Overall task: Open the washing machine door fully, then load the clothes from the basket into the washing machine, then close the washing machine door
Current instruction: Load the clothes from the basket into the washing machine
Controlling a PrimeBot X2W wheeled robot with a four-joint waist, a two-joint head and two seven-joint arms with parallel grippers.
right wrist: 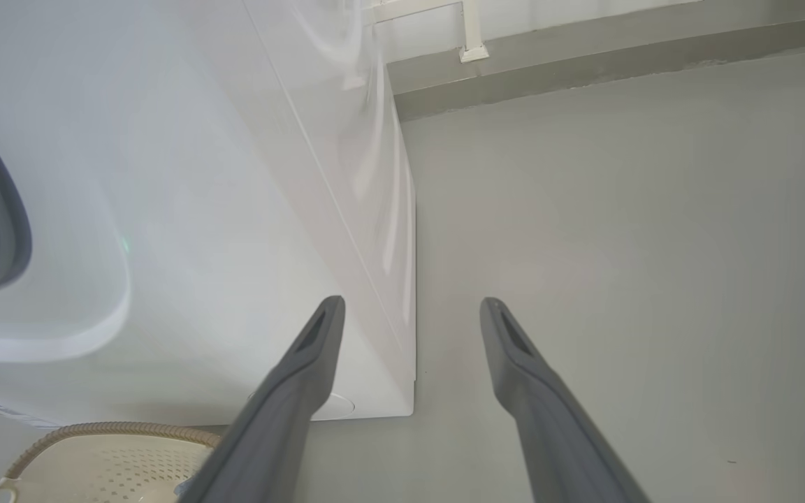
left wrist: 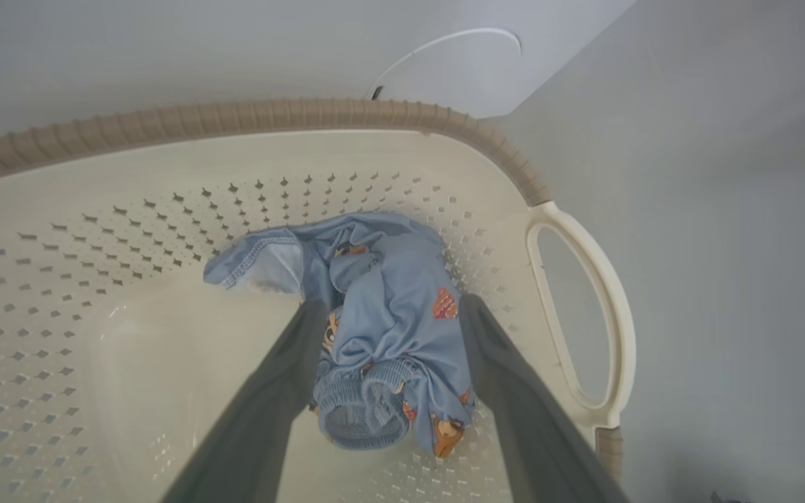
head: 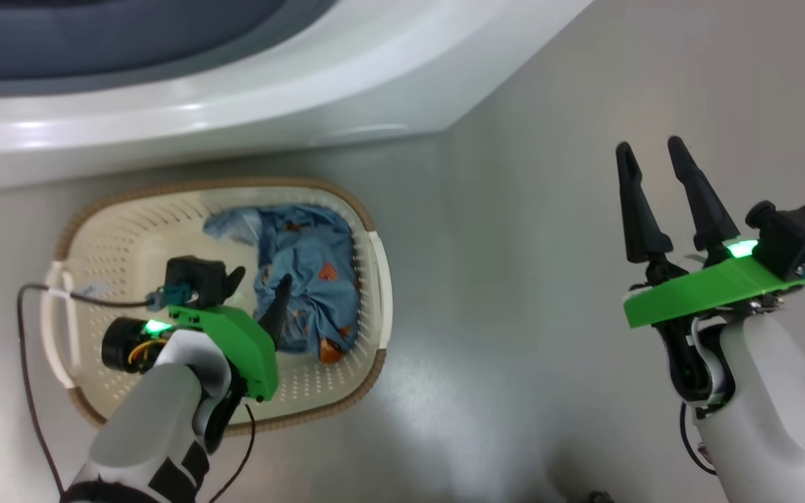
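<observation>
Your left gripper (left wrist: 392, 304), fingers spread, straddles the crumpled soft clothes (left wrist: 395, 279) in the perforated basket (left wrist: 130, 279); right gripper (head: 649, 145) gapes too

Head view: mounted high, facing steeply down at the floor (head: 514, 314), with the basket (head: 235, 185) at lower left and the washing machine (head: 235, 105) along the top edge.

Left wrist view: close range, sighting along the left hand (left wrist: 392, 302) into the basket.

Right wrist view: farther back, sighting along the right hand (right wrist: 411, 302) at the washing machine's front corner and the floor.

All three views share the basket rim and the washing machine's white front.
</observation>
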